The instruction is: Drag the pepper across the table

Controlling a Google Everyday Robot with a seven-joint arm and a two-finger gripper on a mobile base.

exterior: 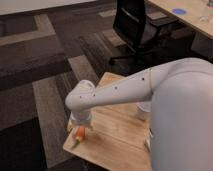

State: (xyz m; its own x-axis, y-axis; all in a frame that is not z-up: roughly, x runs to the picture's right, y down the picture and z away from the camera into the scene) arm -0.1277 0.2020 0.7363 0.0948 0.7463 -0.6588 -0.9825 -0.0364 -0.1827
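Observation:
The orange-red pepper [79, 135] lies near the left edge of the light wooden table [112, 142], its greenish tip pointing toward the front left corner. My gripper [81, 126] hangs from the white arm [120, 90] directly over the pepper's upper end, some way above the tabletop. The arm's wrist hides the top of the pepper.
A white cup-like object [144, 111] stands on the table partly behind my arm. A black office chair [137, 30] stands beyond the table. A paler table with a blue disc [178, 11] is at the far right. Dark patterned carpet surrounds the table's left edge.

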